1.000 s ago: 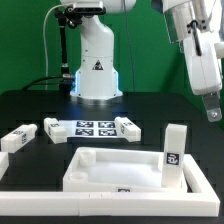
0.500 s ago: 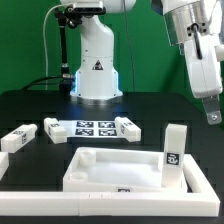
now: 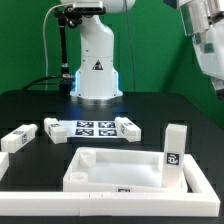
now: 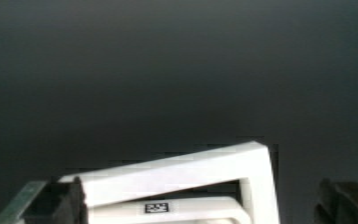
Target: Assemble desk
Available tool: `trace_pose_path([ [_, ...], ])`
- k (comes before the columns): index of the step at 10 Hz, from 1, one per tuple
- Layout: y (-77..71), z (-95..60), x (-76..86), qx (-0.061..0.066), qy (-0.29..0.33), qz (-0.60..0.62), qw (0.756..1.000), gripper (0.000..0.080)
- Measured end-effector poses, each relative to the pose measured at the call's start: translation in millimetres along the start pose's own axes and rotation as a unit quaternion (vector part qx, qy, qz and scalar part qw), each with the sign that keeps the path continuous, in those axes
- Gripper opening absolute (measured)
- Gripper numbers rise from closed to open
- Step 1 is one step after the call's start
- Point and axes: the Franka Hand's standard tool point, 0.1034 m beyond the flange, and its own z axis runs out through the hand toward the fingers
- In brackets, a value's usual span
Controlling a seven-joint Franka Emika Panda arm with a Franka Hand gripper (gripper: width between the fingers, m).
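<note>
The white tray-like desk top lies at the front of the black table. One white leg stands upright at its right end, tag facing front. Three more legs lie on the table: one at the left and two at the ends of the marker board. My gripper is open and empty, high above the table. Its hand is mostly cut off at the exterior view's right edge. In the wrist view a corner of the desk top shows far below between my dark fingers.
The white robot base stands at the back centre behind the marker board. A thin white border rail runs along the front of the table.
My gripper has moved toward the exterior view's right, leaving most of the picture. The desk parts have not moved.
</note>
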Motion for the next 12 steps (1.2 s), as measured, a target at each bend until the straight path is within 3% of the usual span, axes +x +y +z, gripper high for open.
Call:
trace_pose_path([
  [4, 1.4, 2.3, 3.7, 0.002, 0.003, -0.168, 0.986, 0.0649],
  [5, 24.1, 13.5, 20.3, 0.001, 0.015, -0.250, 0.968, 0.0649],
  [7, 66.8, 21.5, 59.8, -0.020, 0.022, -0.365, 0.930, 0.0649],
  [8, 82.0, 28.5, 69.4, -0.030, 0.026, -0.386, 0.922, 0.0649],
  [9, 88.0, 33.1, 67.3, -0.032, 0.031, -0.405, 0.913, 0.0649],
  [12, 86.0, 32.0, 69.1, -0.034, 0.029, -0.488, 0.872, 0.0649],
])
